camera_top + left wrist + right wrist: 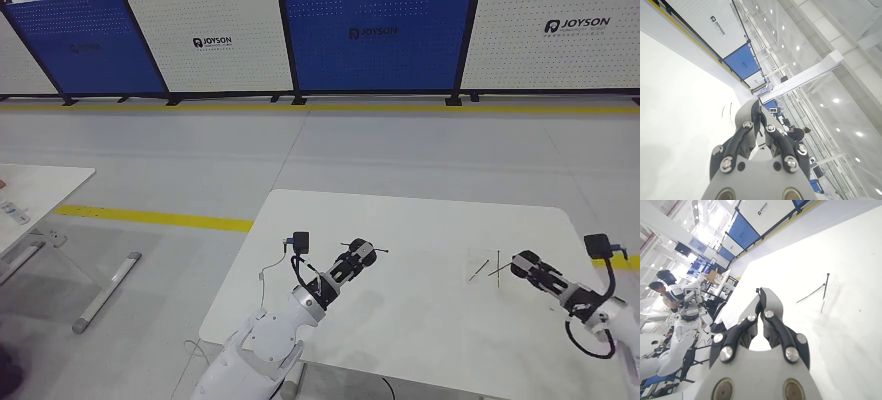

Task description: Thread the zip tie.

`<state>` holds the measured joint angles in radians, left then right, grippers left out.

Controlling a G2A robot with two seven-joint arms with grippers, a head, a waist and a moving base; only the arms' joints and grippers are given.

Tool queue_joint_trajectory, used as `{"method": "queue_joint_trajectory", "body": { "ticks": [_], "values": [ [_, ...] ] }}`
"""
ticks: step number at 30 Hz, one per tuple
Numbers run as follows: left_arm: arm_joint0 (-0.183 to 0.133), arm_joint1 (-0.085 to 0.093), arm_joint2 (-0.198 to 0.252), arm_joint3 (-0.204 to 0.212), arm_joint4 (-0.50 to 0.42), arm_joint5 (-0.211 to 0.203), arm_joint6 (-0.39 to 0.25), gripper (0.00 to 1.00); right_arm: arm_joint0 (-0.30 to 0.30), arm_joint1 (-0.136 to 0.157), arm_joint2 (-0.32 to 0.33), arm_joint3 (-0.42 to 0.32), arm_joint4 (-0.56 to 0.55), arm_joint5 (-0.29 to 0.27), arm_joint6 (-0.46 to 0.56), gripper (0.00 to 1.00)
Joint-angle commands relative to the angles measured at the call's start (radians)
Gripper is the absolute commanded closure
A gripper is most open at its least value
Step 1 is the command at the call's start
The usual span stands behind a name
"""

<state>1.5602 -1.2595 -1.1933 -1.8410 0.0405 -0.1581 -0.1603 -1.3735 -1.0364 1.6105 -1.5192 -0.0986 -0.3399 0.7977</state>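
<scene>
Two thin black zip ties (480,268) (498,266) lie side by side on the white table (420,215), towards its right side. In the right wrist view they rest flat, one long tie (810,294) and a steeper one (826,286), with a pale curved strip (822,308) beside them. My right gripper (518,264) (759,298) sits just right of the ties, shut, apart from them. My left gripper (362,250) (759,110) hovers near the table's middle, shut, with the ties (730,109) off to its right. A thin dark sliver pokes out by its tip; I cannot tell what it is.
The table's left front corner is near my left arm. Off the table, a second white table (35,190) stands at the left, and a grey bar (105,290) lies on the floor by a yellow line (150,216).
</scene>
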Motion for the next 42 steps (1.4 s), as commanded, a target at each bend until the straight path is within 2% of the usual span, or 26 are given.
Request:
{"method": "queue_joint_trajectory", "body": {
  "ticks": [1,6,9,21,24,28,31,36,42],
  "values": [
    [0.0,0.0,0.0,0.0,0.0,0.0,0.0,1.0,-0.021,-0.001,0.011,-0.037,0.042,0.0,-0.06,1.0],
    [0.0,0.0,0.0,0.0,0.0,0.0,0.0,1.0,-0.135,-0.006,0.032,-0.205,0.042,0.0,-0.236,1.0],
    [0.0,0.0,0.0,0.0,0.0,0.0,0.0,1.0,-0.177,-0.006,0.008,-0.272,0.016,0.0,-0.276,1.0],
    [0.0,0.0,0.0,0.0,0.0,0.0,0.0,1.0,-0.178,-0.005,0.0,-0.274,0.008,0.0,-0.273,1.0],
    [-0.004,0.0,0.0,0.001,0.015,0.006,0.01,1.0,-0.186,-0.008,-0.014,-0.276,-0.014,0.001,-0.316,1.0],
    [-0.019,-0.002,0.032,-0.004,0.122,0.037,0.051,1.0,-0.198,-0.016,-0.039,-0.279,-0.026,0.0,-0.408,1.0],
    [-0.043,-0.006,0.073,-0.002,0.207,0.079,0.07,1.0,-0.213,-0.02,-0.052,-0.295,-0.064,0.0,-0.466,1.0],
    [-0.113,-0.02,0.155,0.027,0.334,0.185,0.119,1.0,-0.226,-0.019,-0.034,-0.298,-0.065,0.0,-0.483,1.0],
    [-0.113,-0.02,0.155,0.027,0.334,0.185,0.119,1.0,-0.226,-0.019,-0.034,-0.298,-0.065,0.0,-0.483,1.0]
  ]
}}
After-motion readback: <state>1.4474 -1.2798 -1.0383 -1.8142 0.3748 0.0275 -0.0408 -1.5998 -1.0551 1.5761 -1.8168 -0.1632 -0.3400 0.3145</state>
